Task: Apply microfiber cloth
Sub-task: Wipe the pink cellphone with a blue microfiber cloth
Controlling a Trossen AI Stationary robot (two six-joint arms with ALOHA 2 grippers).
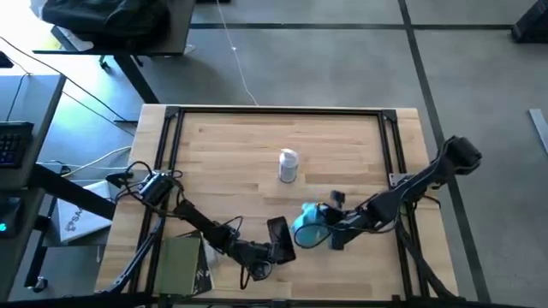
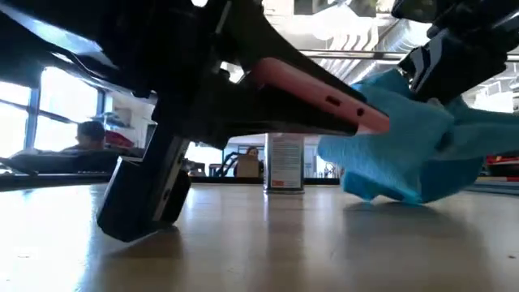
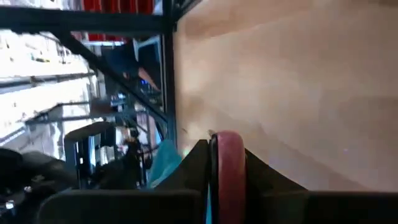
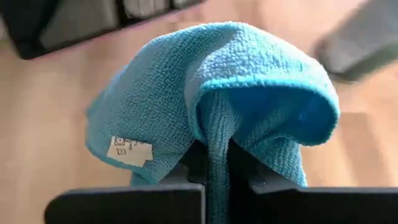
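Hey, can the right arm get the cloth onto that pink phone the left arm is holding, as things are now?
Probably yes. The right gripper is shut on the cloth, which hangs right beside the phone in the left gripper, with nothing between them.

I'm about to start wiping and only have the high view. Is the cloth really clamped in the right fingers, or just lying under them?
Observer: Clamped. In the right wrist view a fold of the microfiber cloth runs down between the fingers of the right gripper, with the rest draped over them.
Operator: Is it down on the table?
Observer: The low view shows it hanging from the gripper, its lowest fold at or just above the table. I cannot tell whether it touches.
Operator: What is the left arm holding?
Observer: The left gripper is shut on a flat pink-edged object. It is held tilted, off the table, close beside the cloth.
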